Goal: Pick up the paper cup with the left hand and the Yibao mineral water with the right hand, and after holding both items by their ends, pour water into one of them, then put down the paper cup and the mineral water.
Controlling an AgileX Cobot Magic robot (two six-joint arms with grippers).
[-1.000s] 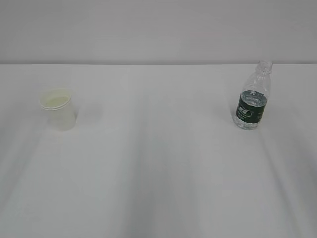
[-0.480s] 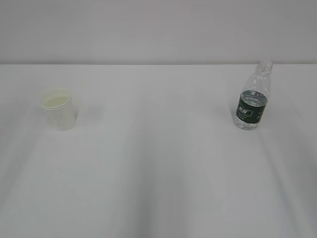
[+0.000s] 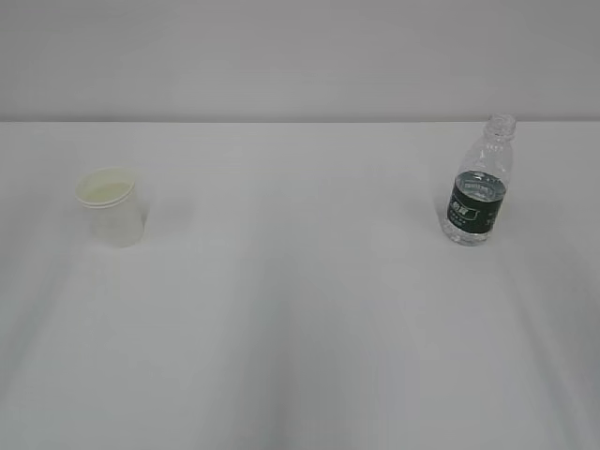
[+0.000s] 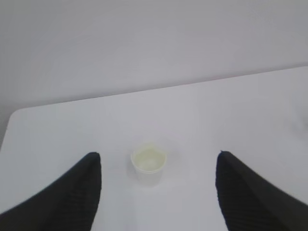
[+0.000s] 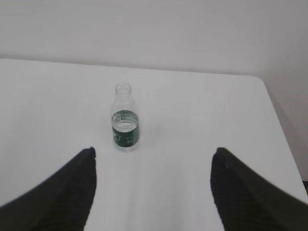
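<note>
The paper cup point(image 3: 112, 204) stands upright at the bench's point(image 3: 300, 328) left, the capless Yibao mineral water point(image 3: 478, 187) upright far right. Both hands, left point(image 4: 158, 166) and right point(image 5: 153, 161), hang back, fingers spread and empty. A hard pinch could crush the light cup or topple the open bottle, spilling water.

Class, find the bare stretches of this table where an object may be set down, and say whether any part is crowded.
The widest free patch lies between the paper cup on the left and the Yibao mineral water on the right. The table is also bare all along its near side, in front of both. Nowhere is crowded; both stand alone.
</note>
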